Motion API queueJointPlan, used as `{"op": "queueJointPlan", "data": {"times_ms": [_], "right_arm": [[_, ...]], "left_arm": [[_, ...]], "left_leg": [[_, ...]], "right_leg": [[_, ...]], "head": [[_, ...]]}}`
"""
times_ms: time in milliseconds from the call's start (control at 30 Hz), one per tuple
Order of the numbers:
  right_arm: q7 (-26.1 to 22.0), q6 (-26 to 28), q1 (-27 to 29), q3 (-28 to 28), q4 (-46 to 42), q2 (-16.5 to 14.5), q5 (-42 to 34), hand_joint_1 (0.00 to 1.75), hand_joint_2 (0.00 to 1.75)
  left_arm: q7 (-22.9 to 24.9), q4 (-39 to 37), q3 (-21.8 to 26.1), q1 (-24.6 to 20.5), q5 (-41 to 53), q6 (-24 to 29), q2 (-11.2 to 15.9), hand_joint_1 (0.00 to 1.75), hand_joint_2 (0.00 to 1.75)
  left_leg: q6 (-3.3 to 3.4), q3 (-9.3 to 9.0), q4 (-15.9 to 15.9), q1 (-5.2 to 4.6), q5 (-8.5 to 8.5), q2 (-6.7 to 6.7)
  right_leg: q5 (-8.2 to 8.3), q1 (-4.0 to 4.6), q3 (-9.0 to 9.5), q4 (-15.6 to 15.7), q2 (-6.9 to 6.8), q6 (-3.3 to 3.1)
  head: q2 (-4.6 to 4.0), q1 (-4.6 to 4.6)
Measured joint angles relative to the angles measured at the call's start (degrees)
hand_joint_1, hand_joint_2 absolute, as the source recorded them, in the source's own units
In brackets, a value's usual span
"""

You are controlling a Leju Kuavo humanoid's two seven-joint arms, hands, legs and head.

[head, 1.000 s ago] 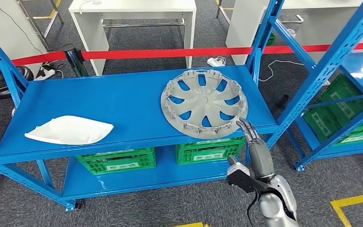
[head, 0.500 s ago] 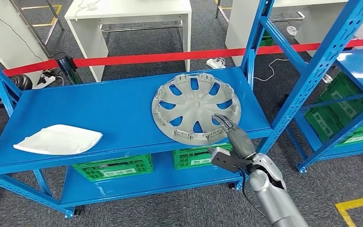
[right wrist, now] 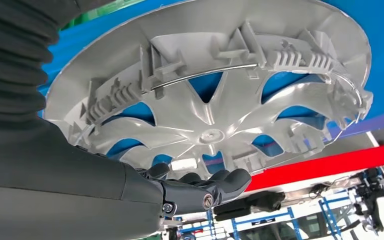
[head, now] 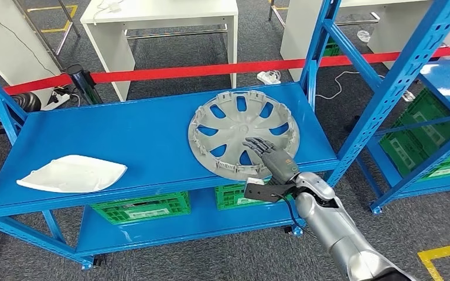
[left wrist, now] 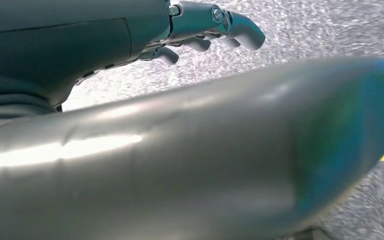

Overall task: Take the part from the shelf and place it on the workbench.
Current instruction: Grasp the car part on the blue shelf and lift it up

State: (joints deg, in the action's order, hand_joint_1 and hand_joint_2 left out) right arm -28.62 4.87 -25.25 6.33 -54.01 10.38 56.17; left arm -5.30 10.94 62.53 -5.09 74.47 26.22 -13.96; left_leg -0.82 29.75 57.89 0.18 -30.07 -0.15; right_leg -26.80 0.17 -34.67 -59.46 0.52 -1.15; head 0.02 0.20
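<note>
Covering the hubcap's (head: 243, 132) near rim, right hand (head: 269, 157).

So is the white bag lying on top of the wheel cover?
No, the white bag lies flat at the left end of the blue shelf, well apart from the grey wheel cover on the right.

Bright, even overhead light fills the head view, with only soft shadows under the blue shelf (head: 152, 126) and white glare on the neighbouring shelf at the right edge. That view is sharp, though straight posts bow slightly near the borders. In the left wrist view a large silver surface (left wrist: 190, 165) close to the lens is blurred and streaked with a highlight. The right wrist view renders the hubcap (right wrist: 220, 90) crisply, its ribs gleaming.
</note>
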Motion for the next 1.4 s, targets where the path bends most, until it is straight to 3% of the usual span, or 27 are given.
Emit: {"op": "queueJointPlan", "data": {"times_ms": [167,367,767,900,1400], "right_arm": [[-0.5,-0.6,-1.9,1.7,3.2,0.7,-0.7,0.00,1.75],[3.1,-4.0,-4.8,4.1,8.5,1.5,-0.3,0.00,1.75],[4.3,-7.8,-9.1,6.7,14.1,2.3,-0.4,0.02,1.75],[4.5,-8.1,-9.6,7.3,15.0,2.4,-0.4,1.72,1.75],[5.5,-7.1,-10.6,9.3,16.3,3.2,0.7,1.75,1.75]], "left_arm": [[0.2,0.0,0.0,0.0,-1.4,1.8,-0.1,0.00,0.00],[-3.0,0.0,0.2,0.0,-3.4,3.4,0.0,0.00,0.00],[-4.3,-0.1,0.4,-0.1,-4.0,1.9,0.1,0.00,0.00],[-3.8,-0.1,0.4,0.0,-3.9,1.5,0.1,0.00,0.00],[-5.4,-0.1,0.5,0.0,-4.0,0.0,0.3,0.00,0.00]], "left_leg": [[0.00,-0.04,0.0,-0.01,0.00,-0.06],[0.02,-0.18,0.0,-0.01,-0.01,-0.08],[0.11,-0.69,0.0,0.00,-0.07,-0.09],[0.13,-0.84,0.0,-0.01,-0.09,-0.09],[0.17,-0.91,0.0,0.00,-0.10,-0.12]], "right_leg": [[0.03,-0.03,0.16,0.2,-0.05,0.04],[0.07,-0.03,0.29,0.3,-0.06,0.10],[0.06,0.00,1.02,0.5,-0.05,0.16],[0.07,0.00,1.20,0.6,-0.05,0.18],[0.14,0.00,1.34,0.7,-0.06,0.29]], "head": [[0.00,0.01],[0.00,0.00],[0.00,0.01],[0.00,0.00],[0.00,0.01]]}}
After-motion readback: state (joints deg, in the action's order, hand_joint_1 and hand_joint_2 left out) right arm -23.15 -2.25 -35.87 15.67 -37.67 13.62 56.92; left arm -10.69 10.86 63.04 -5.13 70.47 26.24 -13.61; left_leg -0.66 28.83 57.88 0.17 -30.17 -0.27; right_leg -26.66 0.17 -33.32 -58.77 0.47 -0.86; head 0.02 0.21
